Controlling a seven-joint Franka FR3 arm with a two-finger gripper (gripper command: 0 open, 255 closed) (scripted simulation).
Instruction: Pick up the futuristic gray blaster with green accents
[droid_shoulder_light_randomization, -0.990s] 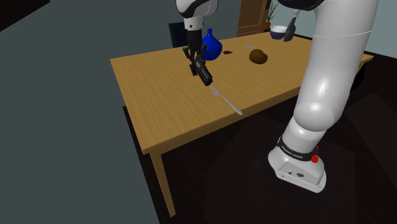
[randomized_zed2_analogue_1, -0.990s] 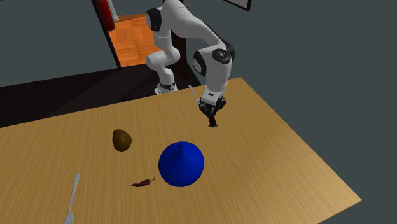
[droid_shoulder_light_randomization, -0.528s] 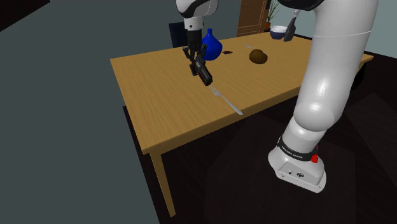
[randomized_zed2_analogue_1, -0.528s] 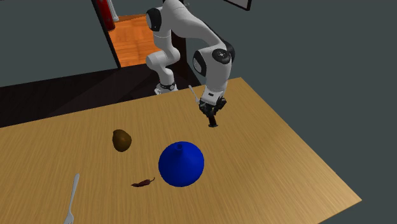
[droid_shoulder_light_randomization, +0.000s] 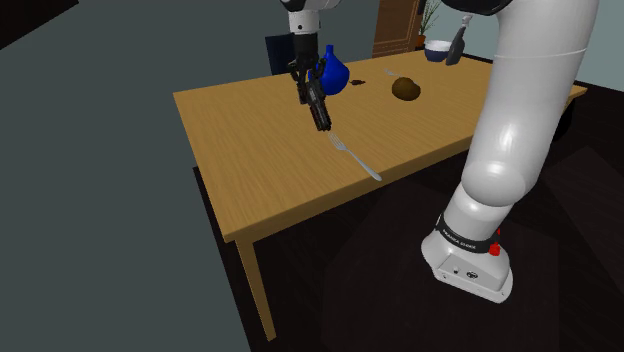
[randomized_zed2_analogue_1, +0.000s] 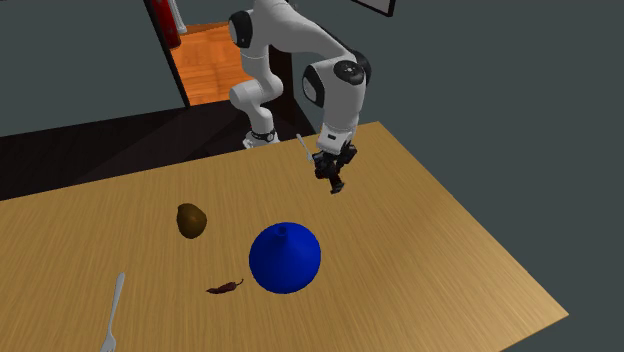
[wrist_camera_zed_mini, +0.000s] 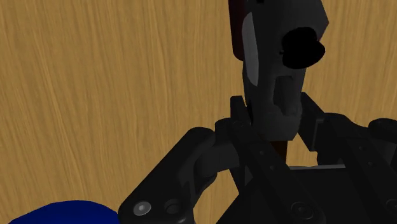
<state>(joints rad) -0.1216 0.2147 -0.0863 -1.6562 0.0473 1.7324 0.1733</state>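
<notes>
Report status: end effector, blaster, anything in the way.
End effector shut on blaster. Blaster hanging below it, seemingly off the table. Blue vase and fork close by, neither touching.

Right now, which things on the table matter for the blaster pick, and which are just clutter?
In the job:
dark grey blaster, clasped in the gripper

Lying about:
blue round vase
brown lump
red chilli
fork beyond the chilli
second fork at the table edge nearest the stand
</notes>
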